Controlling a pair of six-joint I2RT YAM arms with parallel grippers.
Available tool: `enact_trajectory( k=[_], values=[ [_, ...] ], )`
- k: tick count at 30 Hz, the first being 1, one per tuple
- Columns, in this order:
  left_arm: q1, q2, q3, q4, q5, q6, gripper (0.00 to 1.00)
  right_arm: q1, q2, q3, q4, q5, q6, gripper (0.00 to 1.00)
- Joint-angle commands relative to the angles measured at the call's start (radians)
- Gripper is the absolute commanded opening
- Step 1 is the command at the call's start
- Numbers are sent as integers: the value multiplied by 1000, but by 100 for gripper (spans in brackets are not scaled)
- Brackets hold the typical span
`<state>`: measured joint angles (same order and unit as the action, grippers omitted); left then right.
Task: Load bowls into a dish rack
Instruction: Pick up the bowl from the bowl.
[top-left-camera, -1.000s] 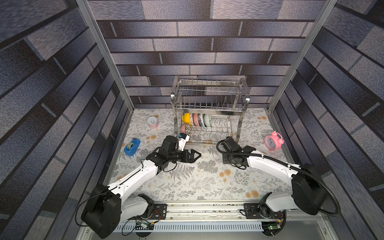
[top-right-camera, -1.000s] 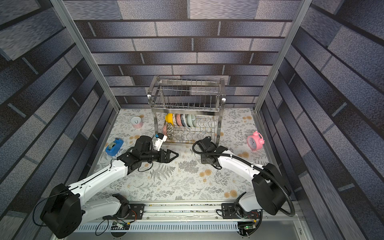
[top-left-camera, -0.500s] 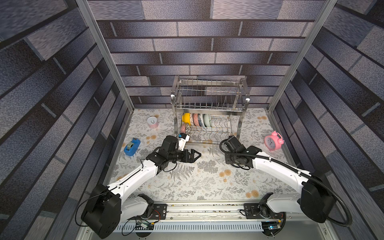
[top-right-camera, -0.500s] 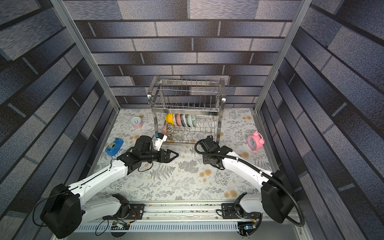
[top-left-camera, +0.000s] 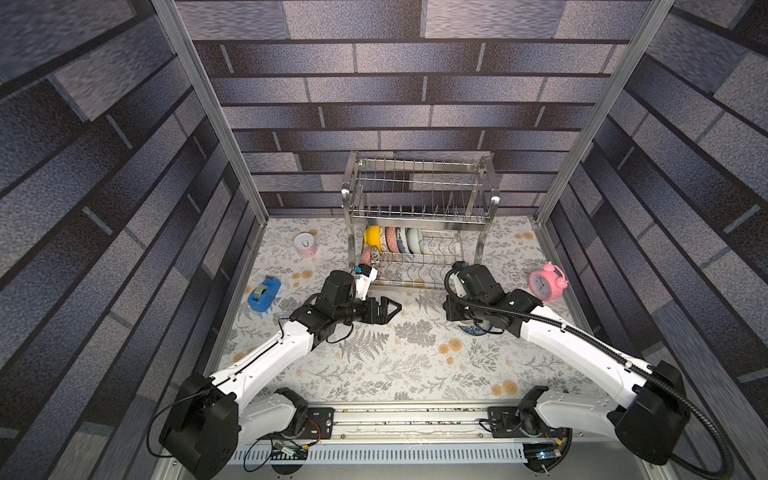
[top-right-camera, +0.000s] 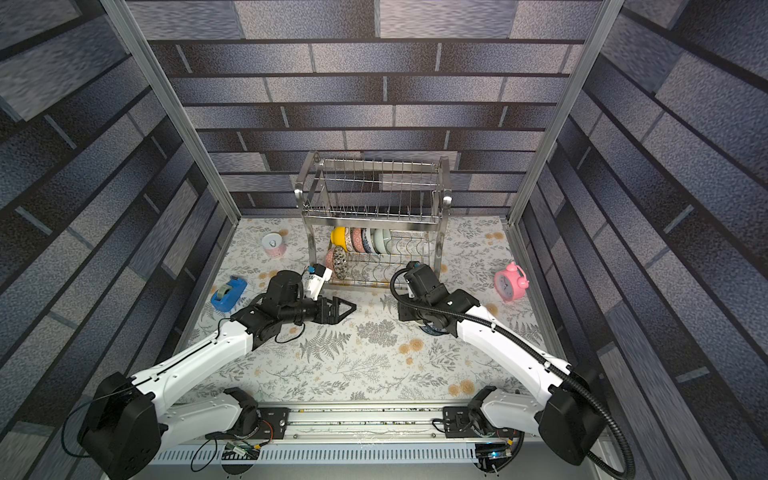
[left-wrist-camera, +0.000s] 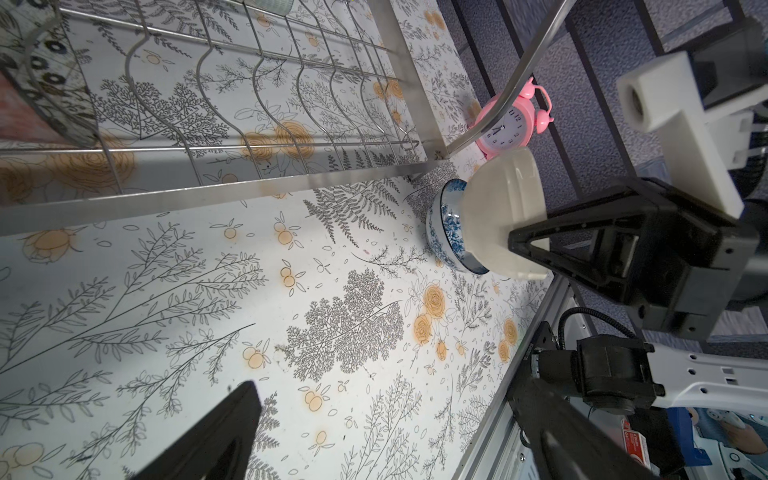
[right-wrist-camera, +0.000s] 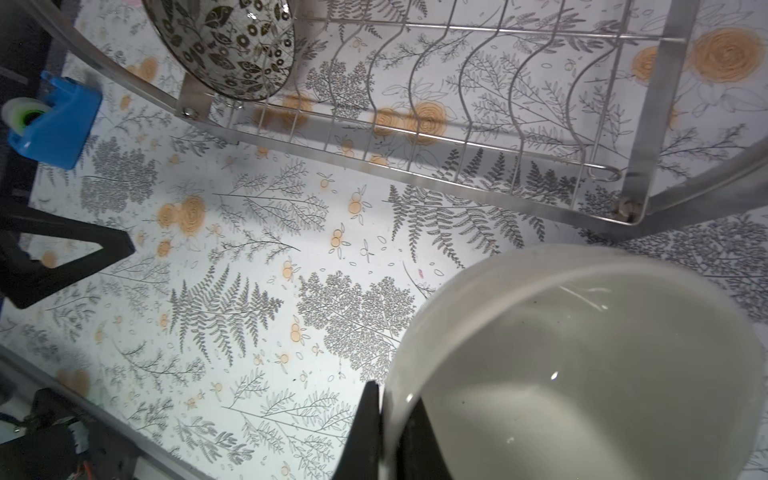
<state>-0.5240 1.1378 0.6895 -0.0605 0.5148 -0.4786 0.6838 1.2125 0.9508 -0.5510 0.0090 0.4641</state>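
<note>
My right gripper (right-wrist-camera: 388, 436) is shut on the rim of a cream bowl (right-wrist-camera: 582, 353), held tilted above the table in front of the dish rack (top-left-camera: 419, 208). Below it a blue-and-white bowl (left-wrist-camera: 442, 232) stands on the table; I cannot tell whether the two touch. The rack's lower tier holds a yellow bowl (top-left-camera: 372, 236) and several others on edge, with a dark leaf-patterned bowl (right-wrist-camera: 224, 45) at its front left. My left gripper (top-left-camera: 390, 309) hovers open and empty over the table, left of the cream bowl.
A pink-and-white can (top-left-camera: 306, 244) and a blue tape dispenser (top-left-camera: 264, 293) sit left of the rack. A pink alarm clock (top-left-camera: 546, 282) stands to its right. The rack's upper tier (top-left-camera: 415, 187) holds nothing.
The right arm has risen with the cream bowl, its elbow swinging out toward the front right. The left arm has not moved.
</note>
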Motion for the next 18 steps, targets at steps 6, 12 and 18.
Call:
enact_trajectory(
  k=[6, 12, 18],
  values=[
    [-1, -83, 19, -46, -42, 20, 100, -4, 42, 79, 198, -201, 58, 0],
    [2, -131, 16, -97, -70, 23, 100, -9, 111, 148, 280, -291, 108, 0],
    [18, -200, -1, -129, -93, 22, 100, -32, 200, 183, 406, -398, 183, 0]
  ],
)
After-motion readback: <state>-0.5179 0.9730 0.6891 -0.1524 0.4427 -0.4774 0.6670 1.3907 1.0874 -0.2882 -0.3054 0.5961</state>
